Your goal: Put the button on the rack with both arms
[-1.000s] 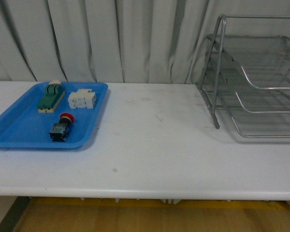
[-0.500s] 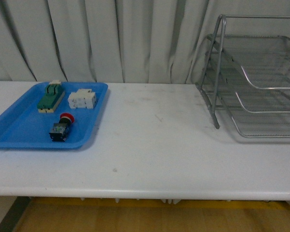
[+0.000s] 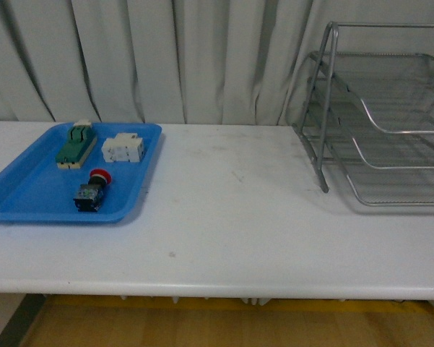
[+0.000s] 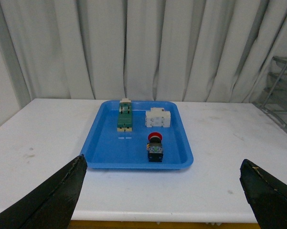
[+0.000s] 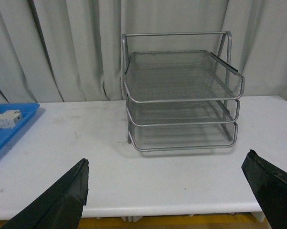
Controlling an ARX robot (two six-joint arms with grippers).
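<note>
White table (image 3: pixel 231 224); button (image 3: pixel 91 191) mid-left in front view. Left gripper (image 4: pixel 162 164), right gripper (image 5: pixel 167 160) both gape; I'd straddle its body squarely.

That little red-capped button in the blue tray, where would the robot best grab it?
Probably by the dark body of the button, from above, the left pincer closing across its flat sides. It seems to lie on its side in the tray, red cap pointing away; the round cap would likely slip. The white block sits apart, leaving room.
</note>
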